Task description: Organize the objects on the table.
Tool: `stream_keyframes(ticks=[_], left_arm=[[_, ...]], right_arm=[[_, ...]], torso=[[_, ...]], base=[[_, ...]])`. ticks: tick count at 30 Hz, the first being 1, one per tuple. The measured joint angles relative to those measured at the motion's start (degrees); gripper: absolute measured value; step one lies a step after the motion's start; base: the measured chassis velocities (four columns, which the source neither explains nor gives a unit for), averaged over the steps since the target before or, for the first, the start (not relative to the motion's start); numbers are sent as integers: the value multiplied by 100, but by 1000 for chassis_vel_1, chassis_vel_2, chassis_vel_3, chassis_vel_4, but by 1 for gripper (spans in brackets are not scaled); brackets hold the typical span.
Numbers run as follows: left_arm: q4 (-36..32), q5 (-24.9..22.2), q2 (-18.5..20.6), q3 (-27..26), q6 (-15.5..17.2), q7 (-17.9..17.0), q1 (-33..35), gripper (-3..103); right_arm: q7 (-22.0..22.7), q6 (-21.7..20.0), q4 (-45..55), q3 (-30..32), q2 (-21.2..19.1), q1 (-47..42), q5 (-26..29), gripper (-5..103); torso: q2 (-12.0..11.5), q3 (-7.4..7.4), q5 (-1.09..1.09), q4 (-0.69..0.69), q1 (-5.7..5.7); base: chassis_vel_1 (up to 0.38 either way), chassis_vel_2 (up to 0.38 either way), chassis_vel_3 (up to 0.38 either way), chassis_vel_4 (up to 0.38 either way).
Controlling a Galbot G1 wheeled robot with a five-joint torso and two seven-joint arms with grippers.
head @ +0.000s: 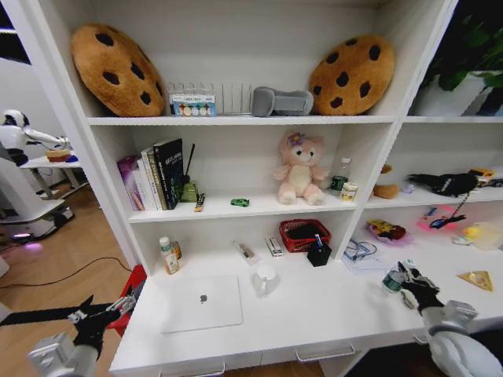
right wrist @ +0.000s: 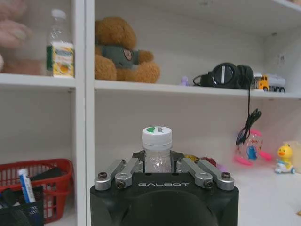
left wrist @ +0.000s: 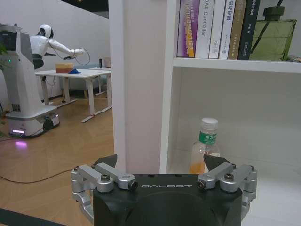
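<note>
Your left gripper waits wide open; your right one squeezes a water bottle.

Look left first: your left gripper (head: 100, 312) hangs just off the near left corner of the table (head: 314, 314), and its jaws hold nothing. The silver laptop (head: 203, 303) lies shut and flat on the table, a little to the right of those jaws and apart from them. The tiny green toy car (head: 240, 203) sits far back on the middle shelf, beside the pink plush bear (head: 299, 169). On the right, your right gripper (head: 410, 284) has its jaws closed around a clear water bottle (right wrist: 157, 148), held upright above the table's right side.
</note>
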Motion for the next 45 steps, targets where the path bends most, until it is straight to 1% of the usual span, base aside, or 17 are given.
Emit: stream_keyframes(ticks=[3,5,6,8,12,24,31,34,35,37,38,40,41,42,43,44,45], left_arm=[[0,0,0,0,0,0,0,100],[0,0,0,0,0,0,0,100],[0,0,0,0,0,0,0,100],[0,0,0,0,0,0,0,100],[0,0,0,0,0,0,0,100],[0,0,0,0,0,0,0,100],[0,0,0,0,-1,1,0,100],[0,0,0,0,-1,-1,0,100],[0,0,0,-1,-1,-2,0,100],[0,0,0,0,-1,2,0,100],[0,0,0,0,-1,0,0,100],[1,0,0,-1,-1,-1,0,100],[0,0,0,0,-1,0,0,100],[0,0,0,0,-1,2,0,100],[0,0,0,0,-1,2,0,100],[1,0,0,0,-1,-1,0,100],[0,0,0,1,-1,4,0,100]], right_arm=[[-55,143,461,199,192,-417,-18,26],[-143,212,1014,435,436,-838,20,26],[-143,212,1014,435,436,-838,20,26],[-242,324,1556,686,692,-1237,93,26],[-373,568,1779,843,904,-1530,-31,26],[-296,656,1822,911,904,-1594,-49,26],[-311,777,1726,713,919,-1581,-142,26],[-351,830,1720,629,955,-1548,-214,26],[-330,839,1725,573,988,-1531,-251,26],[-315,842,1737,529,1000,-1520,-263,26],[-312,844,1743,497,1000,-1512,-269,26],[-312,846,1744,480,987,-1495,-272,26],[-317,850,1735,450,969,-1465,-265,26],[-401,1002,1701,383,936,-1401,-158,26],[-401,1002,1701,383,936,-1401,-158,26],[-465,1122,1670,330,920,-1323,-116,26],[-622,1223,1634,294,881,-1212,-94,26]], torso=[[1,0,0,-1,0],[1,-1,0,-1,-1],[1,-1,0,-1,-1],[1,-1,-2,-1,-2],[2,-1,-1,-1,-2],[0,1,2,0,1],[-1,1,2,-2,0],[0,0,-1,2,-1],[-1,2,5,0,1],[0,1,4,-1,0],[0,0,-5,0,0],[1,0,-4,1,-1],[0,1,6,0,0],[-1,1,6,-2,0],[-1,1,6,-2,0],[1,0,-5,0,-2],[0,1,2,1,-1]], base=[[0,0,0,0],[0,0,0,0],[0,0,0,0],[0,0,0,0],[0,0,0,0],[-129,-143,137,123],[-247,-257,242,259],[-284,-322,312,322],[-295,-328,319,340],[-295,-334,335,340],[-340,-334,362,366],[-365,-378,362,359],[-355,-373,337,359],[-355,-381,370,352],[-355,-381,370,352],[-378,-381,368,341],[-291,-320,368,305]])
